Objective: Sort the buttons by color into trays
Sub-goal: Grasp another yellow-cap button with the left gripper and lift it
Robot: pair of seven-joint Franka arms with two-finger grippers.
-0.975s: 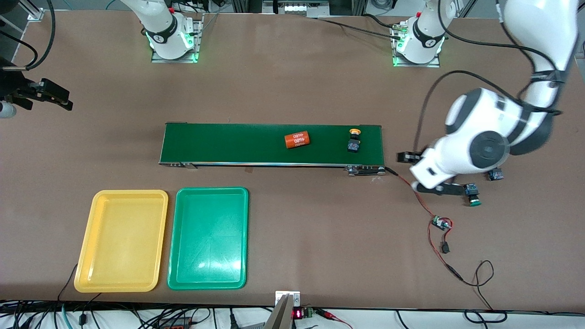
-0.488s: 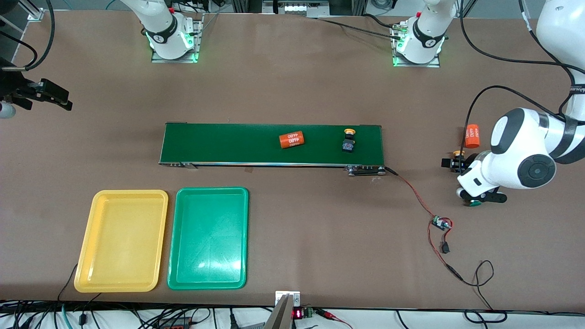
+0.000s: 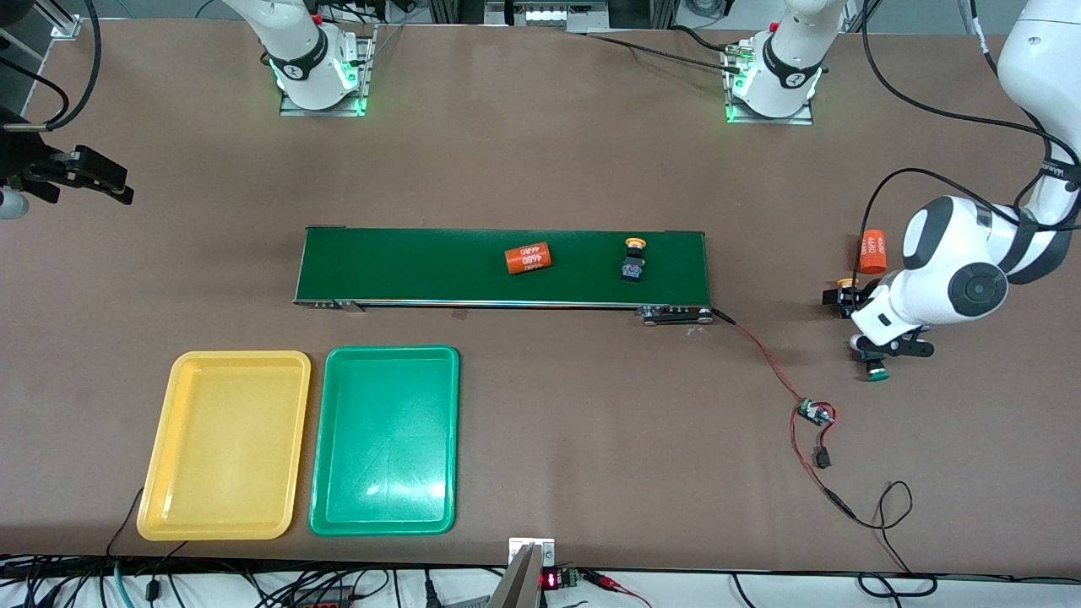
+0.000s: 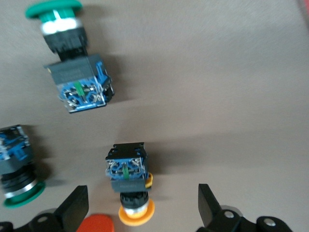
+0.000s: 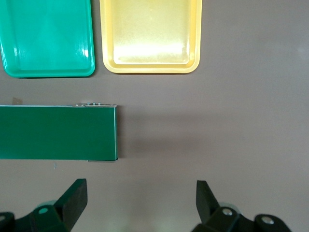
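Trays (image 3: 228,363) side by side, apart from belt (image 3: 422,262)

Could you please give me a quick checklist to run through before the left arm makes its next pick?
1. Left hand open: ok, fingers spread and empty.
2. A button lined up with it: ok, the yellow-capped button lies on its side between the fingers, untouched.
3. Neighbours clear of the fingers: cannot tell; an orange cylinder sits close to one finger.
4. Yellow tray free: ok, nothing in it.
5. Green tray free: ok, nothing in it.
6. Right hand out of the way: ok, open, waiting past the belt end.
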